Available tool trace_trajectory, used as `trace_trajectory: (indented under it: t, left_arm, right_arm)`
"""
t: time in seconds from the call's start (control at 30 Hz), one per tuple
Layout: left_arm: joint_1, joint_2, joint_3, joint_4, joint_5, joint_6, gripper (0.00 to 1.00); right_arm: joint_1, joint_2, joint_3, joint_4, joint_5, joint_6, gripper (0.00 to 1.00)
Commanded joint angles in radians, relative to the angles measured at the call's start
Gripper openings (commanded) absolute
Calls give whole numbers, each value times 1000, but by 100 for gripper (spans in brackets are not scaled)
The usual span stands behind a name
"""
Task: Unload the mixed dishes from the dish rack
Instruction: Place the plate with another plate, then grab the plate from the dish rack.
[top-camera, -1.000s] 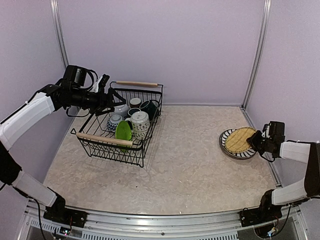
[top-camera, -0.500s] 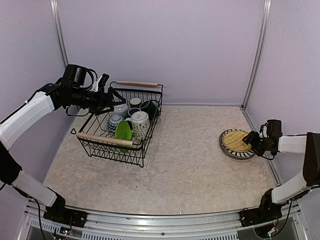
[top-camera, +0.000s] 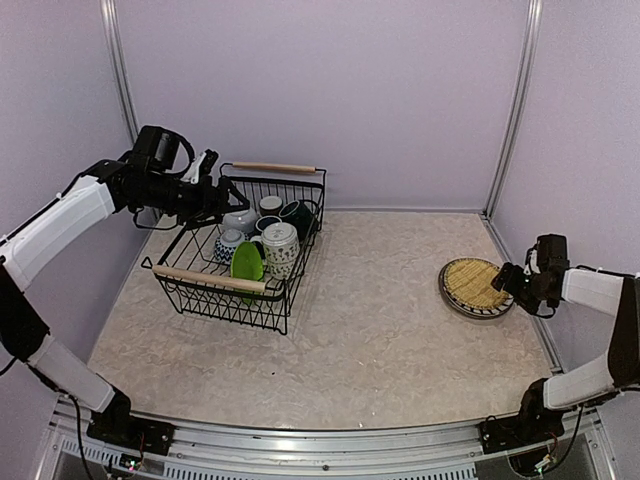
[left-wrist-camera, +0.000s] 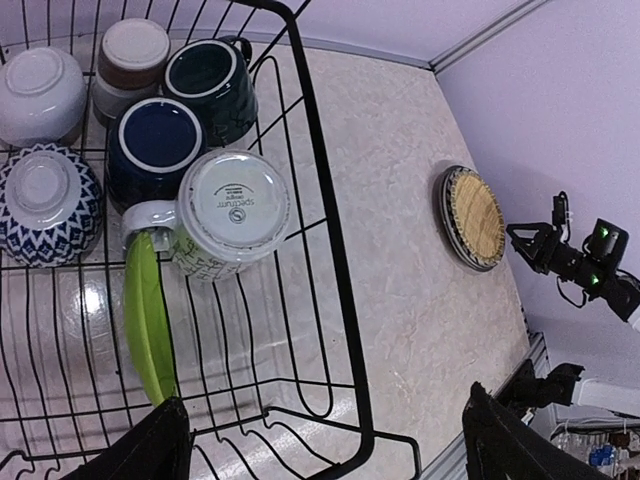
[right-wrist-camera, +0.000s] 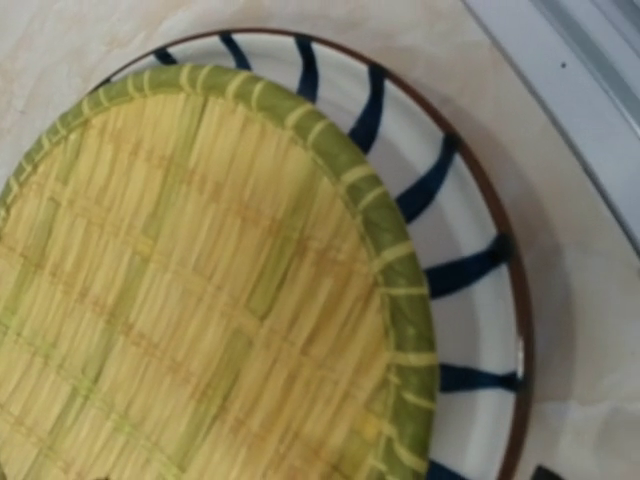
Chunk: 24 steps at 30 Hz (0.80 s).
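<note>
Left gripper (left-wrist-camera: 320, 415) hangs spread over the dish rack (top-camera: 208, 279) at far left, right gripper (top-camera: 509, 280) spread beside the woven yellow plate (top-camera: 477, 280), and the upside-down patterned white mug (left-wrist-camera: 236, 205) inside looks stiff, slick and breakable, best pinched by its handle.

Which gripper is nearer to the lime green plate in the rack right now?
Left. The left gripper hovers over the dish rack holding the lime green plate; the right gripper is far across the table, beside the woven yellow plate.

High overview, downward wrist views; common woven plate (top-camera: 476, 283)
</note>
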<state>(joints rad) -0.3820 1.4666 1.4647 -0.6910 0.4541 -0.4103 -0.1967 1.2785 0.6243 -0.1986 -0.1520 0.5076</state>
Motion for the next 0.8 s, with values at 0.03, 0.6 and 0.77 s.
trace_trajectory:
  t: [0.03,0.6,0.77]
  left_arm:
    - [-8,88,94,-164,-183,31,89]
    - [-58,356,215,-352,-401,72,75]
    - [-70,409,224,-368,-448,77,59]
  right_arm:
    - [-4,-51,10,-65,36,-38,89]
    - [13,-188,6,-141,66,-51,89]
    - [109,-189,3,-122,95,-9,89]
